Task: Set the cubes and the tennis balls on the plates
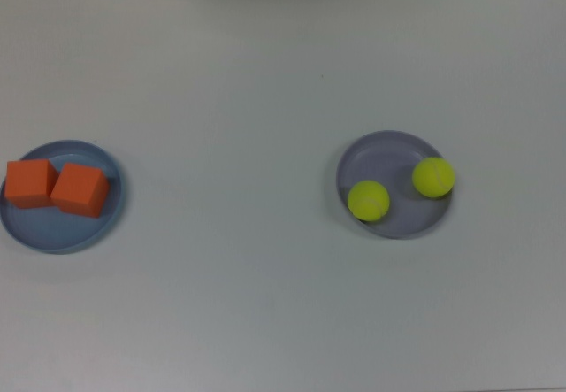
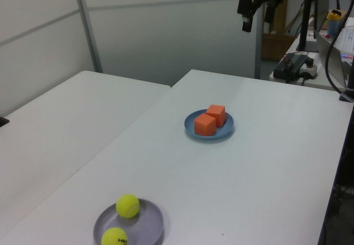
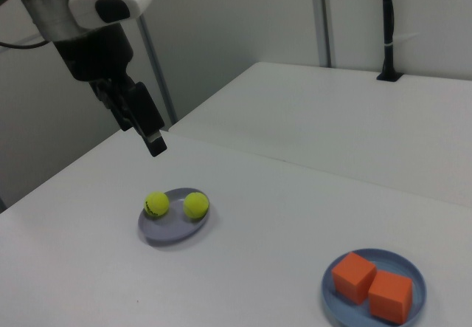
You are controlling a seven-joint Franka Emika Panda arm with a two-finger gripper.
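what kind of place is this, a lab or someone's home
Most likely a robotics lab or office: a robot arm's gripper hangs over a plain white table, with partition walls and a cluttered desk behind.

So the white bench carries two plates set well apart. In the top view, the light blue round plate sits at the far left edge and the lavender-purple round plate sits right of centre. Both matte orange cubes are on the first plate, side by side and touching. Both fuzzy yellow-green tennis balls are on the second plate, near each other, with the top view's right one a bit further back. The black two-finger gripper hangs high above the bench's far end in the left view, clear of both plates.
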